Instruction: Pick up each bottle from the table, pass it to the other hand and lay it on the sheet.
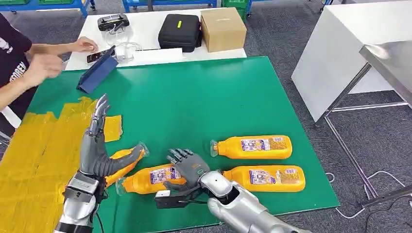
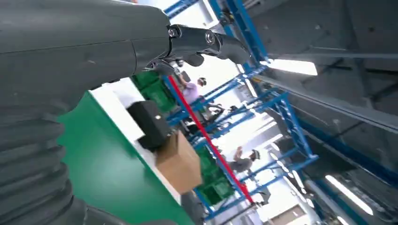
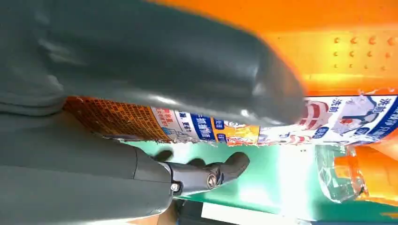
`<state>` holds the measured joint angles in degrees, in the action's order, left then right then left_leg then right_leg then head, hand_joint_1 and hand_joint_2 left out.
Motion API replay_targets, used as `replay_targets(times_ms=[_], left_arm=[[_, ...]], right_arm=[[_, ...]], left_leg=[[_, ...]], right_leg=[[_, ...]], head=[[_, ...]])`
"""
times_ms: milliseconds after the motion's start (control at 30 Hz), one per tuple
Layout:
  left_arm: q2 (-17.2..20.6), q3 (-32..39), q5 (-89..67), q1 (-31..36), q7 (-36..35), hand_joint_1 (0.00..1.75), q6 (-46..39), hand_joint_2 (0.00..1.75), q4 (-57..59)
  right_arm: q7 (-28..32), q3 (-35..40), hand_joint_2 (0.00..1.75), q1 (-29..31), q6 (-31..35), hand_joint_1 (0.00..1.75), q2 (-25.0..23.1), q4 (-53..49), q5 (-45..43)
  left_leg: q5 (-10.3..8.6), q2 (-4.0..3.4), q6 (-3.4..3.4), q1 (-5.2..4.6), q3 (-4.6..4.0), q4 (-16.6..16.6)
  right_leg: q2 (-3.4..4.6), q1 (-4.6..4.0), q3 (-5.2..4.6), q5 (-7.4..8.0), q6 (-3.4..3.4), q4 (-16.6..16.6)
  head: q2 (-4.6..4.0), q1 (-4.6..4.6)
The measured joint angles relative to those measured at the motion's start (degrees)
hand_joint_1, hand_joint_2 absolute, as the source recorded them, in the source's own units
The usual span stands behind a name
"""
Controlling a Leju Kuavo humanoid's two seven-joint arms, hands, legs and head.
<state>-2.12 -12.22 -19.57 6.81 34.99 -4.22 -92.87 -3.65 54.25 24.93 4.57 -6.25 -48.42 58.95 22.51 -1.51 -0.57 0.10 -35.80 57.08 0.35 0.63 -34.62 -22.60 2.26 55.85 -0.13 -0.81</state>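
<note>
Bottles are lying on our green table (image 1: 204, 102), four of them, all orange. Our right hand (image 1: 187, 170) is closing around the near bottle (image 1: 150, 179) at its fat end. Just beside it, another bottle (image 1: 124, 162) is lying partly behind our left hand (image 1: 97, 145), which is standing open with fingers pointing up and holding nothing. Two more bottles (image 1: 252, 146) are lying to the right. The yellow sheet (image 1: 34, 155) is lying at the left. Farther off, a person's hand (image 1: 43, 65) is hovering near a phone and a blue tablet (image 1: 222, 28).
</note>
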Motion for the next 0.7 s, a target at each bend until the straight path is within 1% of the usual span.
replay_targets(times_ms=[33, 67, 167, 300, 333, 400, 467, 533, 600, 700], left_arm=[[0.0, -0.28, 0.31, -0.04, 0.09, 0.0, 0.07, 1.75, -0.35], [0.0, -0.42, 0.4, -0.1, 0.13, 0.0, 0.11, 1.75, -0.66], [0.0, -0.98, 0.64, -0.27, 0.17, 0.0, 0.13, 1.75, -1.49], [0.0, -1.58, 1.05, -0.51, 0.17, 0.0, 0.81, 1.75, -2.32], [0.0, -1.75, 1.07, -0.56, 0.17, 0.0, 0.83, 1.75, -2.47], [-0.02, -1.86, 1.1, -0.82, 0.17, 0.0, 1.03, 1.75, -2.89], [-0.02, -1.97, 1.32, -1.38, 0.02, 0.0, 1.05, 1.75, -3.61], [0.0, -1.97, 1.34, -2.08, -0.39, 0.0, 1.05, 1.75, -4.37], [0.0, -1.95, 1.34, -2.74, -0.63, 0.0, 1.03, 1.75, -4.98], [0.0, -1.95, 1.34, -3.69, -0.77, 0.0, 0.94, 1.75, -5.84]], right_arm=[[0.22, -0.02, 0.0, 0.28, 0.0, 1.48, -0.28, 0.66, -0.13], [0.31, -0.04, 0.0, 0.54, 0.0, 1.73, -0.55, 1.23, -0.2], [0.33, -0.28, 0.0, 1.1, 0.39, 1.75, -1.16, 2.74, -0.64], [0.22, -1.53, 0.0, 1.04, 2.97, 1.75, -1.88, 3.76, -1.38], [0.15, -1.79, 1.75, 0.92, 3.63, 1.75, -1.97, 3.85, -1.44], [0.09, -2.49, 1.75, 0.52, 5.14, 1.75, -2.12, 3.87, -1.75], [-0.02, -4.13, 1.75, -1.02, 8.42, 1.75, -2.3, 3.0, -1.9], [0.07, -6.22, 1.75, -3.15, 11.46, 1.75, -2.27, 0.7, -2.03], [0.39, -8.3, 1.75, -5.45, 13.02, 1.75, -2.17, -2.37, -2.07], [3.13, -11.85, 1.75, -9.66, 17.58, 1.75, -1.88, -8.02, -3.65]], left_leg=[[0.01, 0.0, 0.01, 0.0, 0.06, 0.0], [0.03, 0.0, 0.03, 0.01, 0.13, -0.01], [0.05, 0.0, 0.05, 0.02, 0.22, -0.01], [0.03, 0.01, 0.05, 0.03, 0.22, -0.01], [0.03, 0.02, 0.05, 0.03, 0.21, -0.01], [0.02, 0.03, 0.05, 0.04, 0.2, -0.01], [0.03, 0.06, 0.04, 0.03, 0.16, 0.0], [0.04, 0.11, 0.03, 0.03, 0.07, 0.01], [0.05, 0.15, 0.02, 0.02, -0.1, 0.01], [0.06, 0.19, 0.02, 0.0, -0.37, 0.01]], right_leg=[[0.0, 0.0, 0.06, 0.0, 0.0, 0.0], [0.01, 0.0, 0.1, -0.01, -0.01, -0.01], [0.01, 0.0, 0.17, -0.04, -0.05, -0.01], [0.01, 0.0, 0.18, -0.02, -0.03, -0.01], [0.0, 0.0, 0.19, -0.02, -0.02, -0.01], [0.0, 0.01, 0.21, -0.03, -0.01, 0.0], [-0.01, 0.01, 0.23, -0.06, 0.03, 0.0], [-0.03, 0.02, 0.18, -0.09, 0.05, 0.0], [-0.05, 0.02, 0.06, -0.09, 0.05, 0.0], [-0.07, 0.03, -0.19, -0.09, 0.06, 0.0]], head=[[0.0, 0.0], [0.0, 0.0], [0.0, 0.0], [0.0, 0.0], [0.0, 0.0], [0.0, 0.0], [0.0, 0.0], [0.0, 0.0], [0.0, 0.0], [0.0, 0.0]])
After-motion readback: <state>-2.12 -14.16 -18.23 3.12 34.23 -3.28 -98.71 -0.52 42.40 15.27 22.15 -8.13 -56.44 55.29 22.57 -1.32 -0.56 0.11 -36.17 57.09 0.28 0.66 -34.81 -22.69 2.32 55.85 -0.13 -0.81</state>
